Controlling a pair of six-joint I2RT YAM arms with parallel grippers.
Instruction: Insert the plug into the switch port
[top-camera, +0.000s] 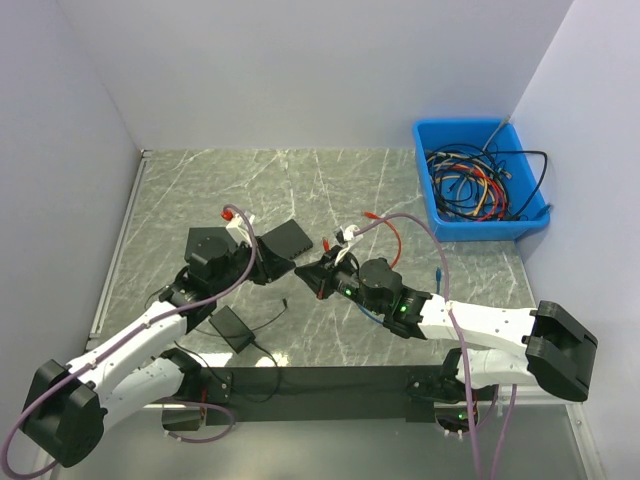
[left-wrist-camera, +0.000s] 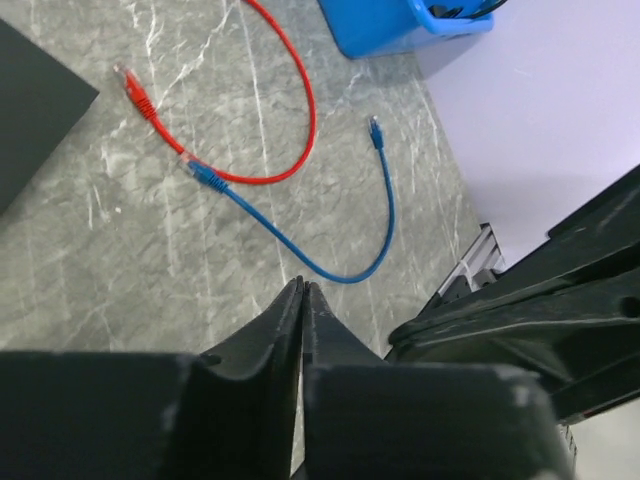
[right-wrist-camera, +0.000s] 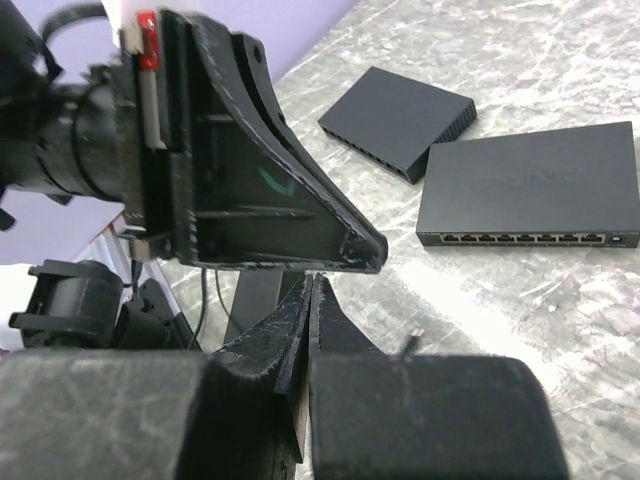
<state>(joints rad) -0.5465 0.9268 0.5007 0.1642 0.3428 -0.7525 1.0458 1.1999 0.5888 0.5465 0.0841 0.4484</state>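
Two black network switches lie on the marble table: one shows its row of ports (right-wrist-camera: 530, 185), the other (right-wrist-camera: 400, 120) lies beyond it; one also shows in the top view (top-camera: 292, 237). A red cable (left-wrist-camera: 285, 110) and a blue cable (left-wrist-camera: 345, 235) with plugs lie loose on the table to the right; the red one also shows in the top view (top-camera: 392, 238). My left gripper (left-wrist-camera: 302, 287) is shut and empty. My right gripper (right-wrist-camera: 311, 283) is shut and empty. Their tips nearly meet mid-table, left (top-camera: 290, 270) and right (top-camera: 318, 272), beside the switches. Neither holds a plug.
A blue bin (top-camera: 478, 180) full of tangled cables stands at the back right. A small black box (top-camera: 232, 328) with a thin lead lies near the left arm. White walls close the table on the left, back and right.
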